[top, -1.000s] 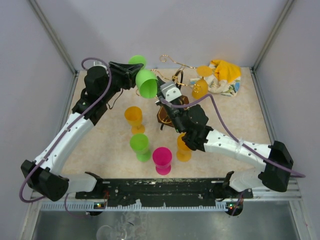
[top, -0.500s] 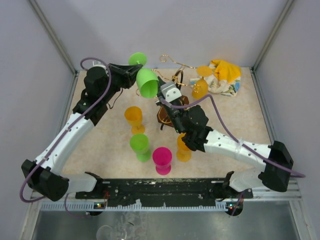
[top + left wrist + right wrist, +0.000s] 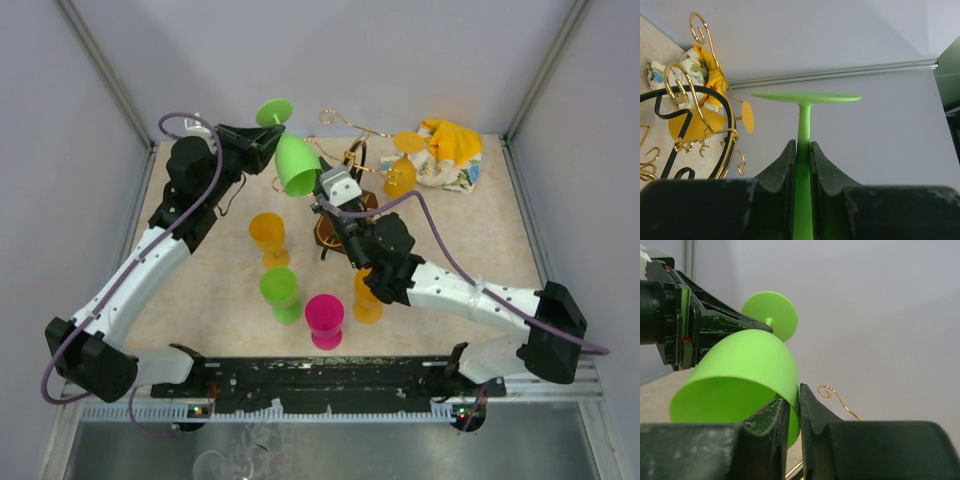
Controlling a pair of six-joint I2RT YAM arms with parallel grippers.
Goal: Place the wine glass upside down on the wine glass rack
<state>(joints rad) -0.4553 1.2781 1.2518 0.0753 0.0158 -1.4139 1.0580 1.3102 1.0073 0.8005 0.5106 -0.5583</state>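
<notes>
Where pale grey walls and metal corner posts close in a speckled beige bench (image 3: 200, 290), one gold wine glass rack (image 3: 356, 155) stands far centre, with one yellow cloth (image 3: 447, 150) at far right. There are six glasses. Three are orange glasses (image 3: 266, 232): two on the bench, one at the rack's right. One pink glass (image 3: 324, 315) and one green glass (image 3: 279, 288) stand near. The green wine glass (image 3: 294, 165) is tilted in the air, just left of the rack. The left claw (image 3: 802, 147) is clamped on its stem. The right claw (image 3: 794, 400), barely a slit apart, pinches its bowl's rim.

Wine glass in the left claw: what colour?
Wine glass: lime green, best in right wrist view.
</notes>
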